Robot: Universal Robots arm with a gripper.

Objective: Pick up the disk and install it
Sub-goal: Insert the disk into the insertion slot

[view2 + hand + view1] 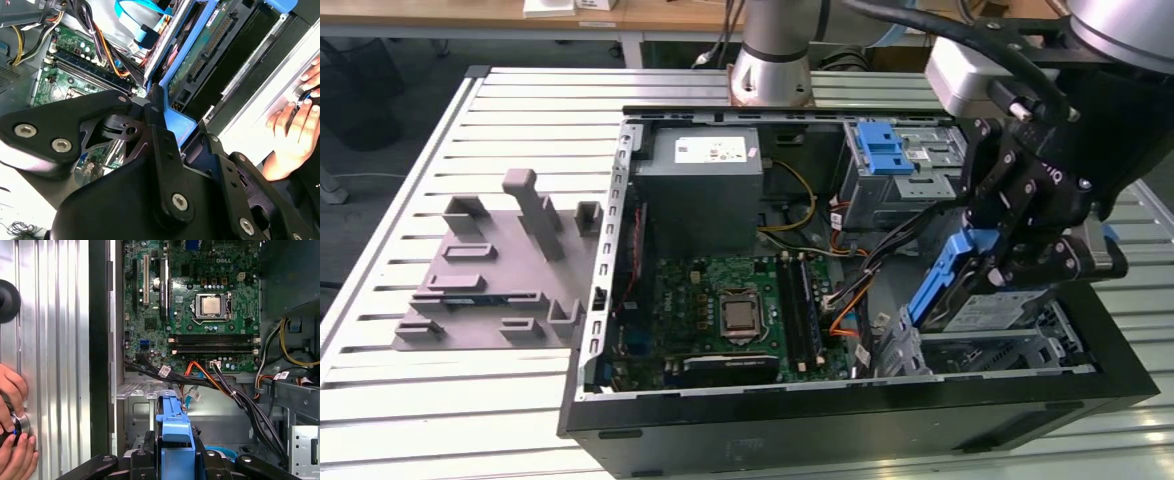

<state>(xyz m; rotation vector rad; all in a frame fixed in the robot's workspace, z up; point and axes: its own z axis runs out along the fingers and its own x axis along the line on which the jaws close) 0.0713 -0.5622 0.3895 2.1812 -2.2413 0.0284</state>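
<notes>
Disk (987, 316): silver-grey hard drive with a white-and-blue label and blue carrier rails. It is held tilted inside the open computer case (854, 425), on the exterior view's right, with its upper end in the end effector (1007, 268) and its lower end down at the grey metal drive cage (994, 355) in the near corner. Whether it touches the cage cannot be told. End effector: black, clamped on the disk. In the first wrist view its fingers (149, 445) sit tight against either side of the blue end handle. In the second wrist view the drive's green circuit-board underside runs away beyond the black linkage. Computer case: black tower lying on its side with the panel off, resting on the slatted metal bench (520, 120). Motherboard (720, 290): green, on the case floor, with the processor socket (739, 313) near its middle. Power supply (707, 165): grey box at the far end of the case. Upper drive bay (907, 185): grey metal, topped by a blue plastic bracket (883, 145), just beside the arm. Cables (235, 390): black, orange and yellow bundles between the motherboard and the bays. Stand (494, 270): grey plastic with upright posts, on the bench right beside the case at the exterior view's left. Person's hand (11, 390): on the bench beside the case wall, cupped around a small round metallic object (19, 424).
</notes>
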